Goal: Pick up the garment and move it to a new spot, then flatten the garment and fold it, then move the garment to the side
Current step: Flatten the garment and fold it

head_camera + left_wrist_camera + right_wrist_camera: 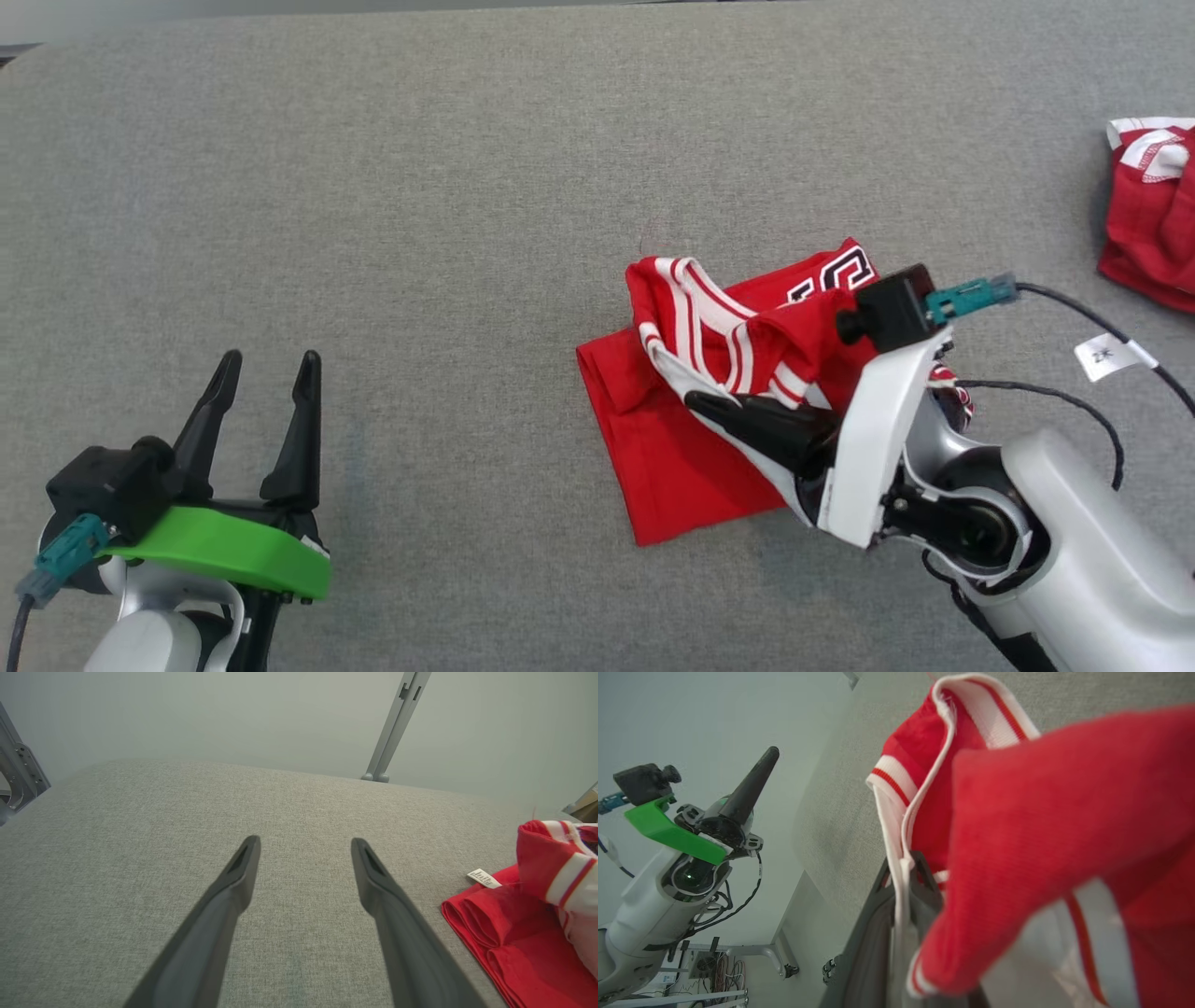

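Right of centre, red jersey (pixel 672 467): half-folded on grey fabric surface (pixel 373 187), lengthwise roughly near to far, striped trim (pixel 695 299) raised.
Right gripper (pixel 695 401): clamped on that trim from the right.
Left gripper (pixel 266 369): spread apart, empty, well off to the left.
Nearer arm: right.

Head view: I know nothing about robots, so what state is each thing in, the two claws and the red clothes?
Left gripper: open, empty, over the grey table.
Right gripper: shut on the red jersey's white-trimmed edge.
Red jersey: lower part flat on the table, upper part bunched and held up.
Second red garment: bunched, apart at the view's right edge, untouched.
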Tool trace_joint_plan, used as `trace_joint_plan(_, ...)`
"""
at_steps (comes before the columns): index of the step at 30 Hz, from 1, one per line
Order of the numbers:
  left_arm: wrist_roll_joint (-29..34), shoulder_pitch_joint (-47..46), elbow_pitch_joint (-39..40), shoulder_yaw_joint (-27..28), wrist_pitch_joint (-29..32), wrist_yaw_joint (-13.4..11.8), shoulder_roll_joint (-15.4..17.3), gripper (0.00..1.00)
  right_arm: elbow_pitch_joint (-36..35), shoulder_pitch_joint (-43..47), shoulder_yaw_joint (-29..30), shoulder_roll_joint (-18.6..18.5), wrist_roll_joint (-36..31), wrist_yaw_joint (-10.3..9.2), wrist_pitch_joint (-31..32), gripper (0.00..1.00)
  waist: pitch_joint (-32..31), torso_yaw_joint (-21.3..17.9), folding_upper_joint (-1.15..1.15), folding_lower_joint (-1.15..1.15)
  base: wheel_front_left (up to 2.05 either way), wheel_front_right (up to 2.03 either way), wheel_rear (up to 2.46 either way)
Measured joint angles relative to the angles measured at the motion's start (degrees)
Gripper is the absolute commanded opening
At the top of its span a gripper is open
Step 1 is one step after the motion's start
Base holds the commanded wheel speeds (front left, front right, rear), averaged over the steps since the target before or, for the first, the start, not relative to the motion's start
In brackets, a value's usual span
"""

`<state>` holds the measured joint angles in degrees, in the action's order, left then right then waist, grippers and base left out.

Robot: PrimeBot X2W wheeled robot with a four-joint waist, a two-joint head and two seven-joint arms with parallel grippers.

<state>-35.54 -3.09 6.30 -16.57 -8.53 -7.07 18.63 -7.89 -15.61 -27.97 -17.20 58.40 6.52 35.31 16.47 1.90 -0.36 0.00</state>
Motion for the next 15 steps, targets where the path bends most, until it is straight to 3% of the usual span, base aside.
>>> trace_joint_plan(6, 0.07, -0.54, -0.46, -0.22, 0.44, 0.02, -0.71, 1.0, 3.75, -0.13, -4.32, 2.76, -8.08, -0.07, -1.56, 0.02, 0.56, 2.12, 0.0, 0.0, 0.0, 0.0, 0.0)
trace_joint_plan(10, 0.0, -0.53, -1.93, 0.07, 0.42, 0.07, -1.2, 1.0, 5.93, -0.47, -7.21, 4.69, -10.25, -0.53, -2.0, 0.24, 0.77, 3.27, 0.0, 0.0, 0.0, 0.0, 0.0)
trace_joint_plan(12, -0.44, -0.53, -2.38, 0.49, 0.41, 0.07, -1.32, 1.0, 7.04, -0.6, -8.4, 5.41, -10.71, -0.49, -2.01, 0.27, 0.54, 3.4, 0.0, 0.0, 0.0, 0.0, 0.0)
trace_joint_plan(13, -1.12, -0.52, -2.56, 0.67, 0.41, 0.08, -1.56, 1.0, 7.56, -0.62, -8.81, 5.83, -10.88, -0.49, -2.03, 0.35, 0.35, 3.37, 0.0, 0.0, 0.0, 0.0, 0.0)
trace_joint_plan(14, -2.09, -0.49, -2.71, 0.78, 0.41, 0.25, -1.78, 1.0, 8.0, -0.66, -9.28, 6.21, -11.13, -0.49, -2.08, 0.5, 0.14, 3.3, 0.0, 0.0, 0.0, 0.0, 0.0)
trace_joint_plan(15, -2.63, -0.49, -2.92, 0.79, 0.42, 0.53, -1.8, 1.0, 8.38, -0.73, -9.49, 6.45, -11.58, -0.48, -2.33, 1.0, -0.06, 3.19, 0.0, 0.0, 0.0, 0.0, 0.0)
